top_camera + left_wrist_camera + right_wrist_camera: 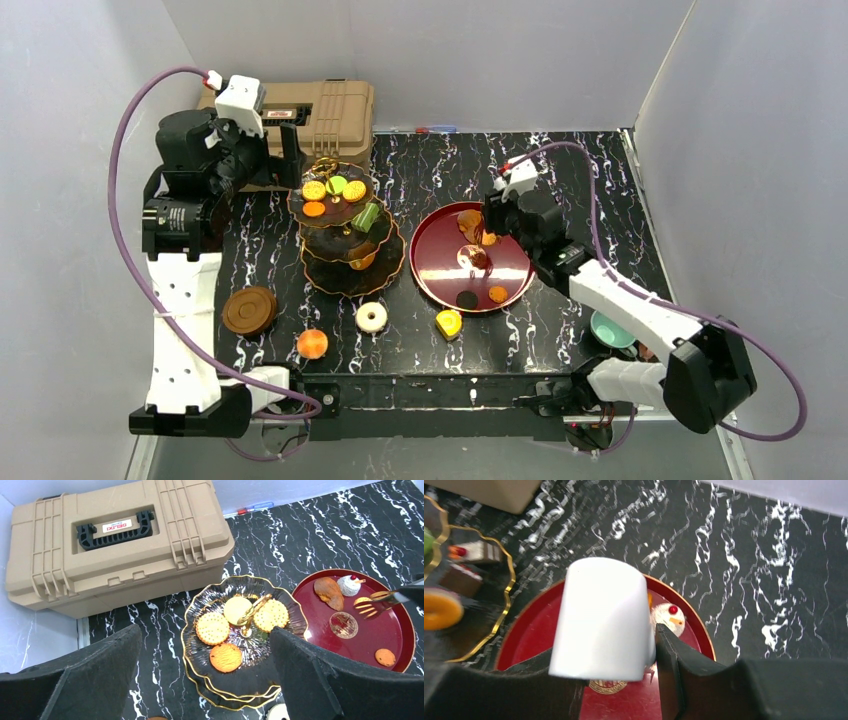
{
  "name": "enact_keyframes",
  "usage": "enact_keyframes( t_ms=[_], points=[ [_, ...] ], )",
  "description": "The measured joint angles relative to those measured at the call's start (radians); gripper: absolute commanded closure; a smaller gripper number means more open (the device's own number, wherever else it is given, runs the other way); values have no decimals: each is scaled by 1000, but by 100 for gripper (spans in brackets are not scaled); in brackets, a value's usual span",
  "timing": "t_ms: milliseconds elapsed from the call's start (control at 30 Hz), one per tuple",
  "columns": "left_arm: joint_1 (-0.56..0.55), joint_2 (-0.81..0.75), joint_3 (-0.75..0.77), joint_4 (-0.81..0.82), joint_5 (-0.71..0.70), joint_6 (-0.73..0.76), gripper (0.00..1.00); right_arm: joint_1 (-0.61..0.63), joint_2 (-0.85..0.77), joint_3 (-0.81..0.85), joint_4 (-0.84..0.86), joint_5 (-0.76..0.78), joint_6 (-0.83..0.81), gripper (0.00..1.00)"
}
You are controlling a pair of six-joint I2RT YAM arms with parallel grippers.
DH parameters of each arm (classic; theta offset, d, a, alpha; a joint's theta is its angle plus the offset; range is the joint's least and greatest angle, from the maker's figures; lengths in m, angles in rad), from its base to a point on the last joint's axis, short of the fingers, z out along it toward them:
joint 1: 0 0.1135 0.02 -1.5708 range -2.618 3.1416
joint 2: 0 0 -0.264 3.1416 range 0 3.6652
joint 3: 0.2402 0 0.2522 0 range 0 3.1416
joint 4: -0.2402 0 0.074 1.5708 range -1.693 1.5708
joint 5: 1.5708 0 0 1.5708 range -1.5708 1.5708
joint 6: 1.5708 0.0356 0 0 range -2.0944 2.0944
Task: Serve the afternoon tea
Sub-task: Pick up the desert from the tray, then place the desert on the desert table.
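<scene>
The dark three-tier stand [345,270] with gold rims stands left of centre. Its top tier [240,680] carries round biscuits, and lower tiers hold small cakes [466,577]. My left gripper [205,630] hovers open and empty above the stand. Over the red tray [430,280] my right gripper [604,645] is shut on a gold fork with a white handle [599,620]. A cream cake with a cherry [669,617] lies on the tray just beyond it. On the table near the front lie an orange macaron [312,343], a white donut [372,317] and a yellow cake [449,323].
A big tan case [320,110] sits at the back left, close behind the stand. Stacked brown saucers [250,310] rest front left. A teal cup [612,330] sits front right under the right arm. Grey walls enclose the table on three sides.
</scene>
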Motion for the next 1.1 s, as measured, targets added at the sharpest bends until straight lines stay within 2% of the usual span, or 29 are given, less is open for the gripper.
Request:
enact_keyframes(
  t_ms=[200, 400, 533, 900, 1100],
  points=[
    [24, 27, 2, -4, -18, -16, 2, 78, -58, 151, -97, -35, -2, 84],
    [47, 43, 9, -26, -27, -34, 2, 315, -18, 352, -116, -16, -8, 84],
    [78, 44, 11, -34, -33, -41, 2, 443, 45, 412, -45, -10, -6, 83],
    [106, 53, 29, -38, -21, -48, 2, 506, 202, 378, 170, 15, -2, 82],
    [115, 53, 29, -38, -5, -48, 2, 508, 248, 361, 303, 36, 7, 73]
  ],
)
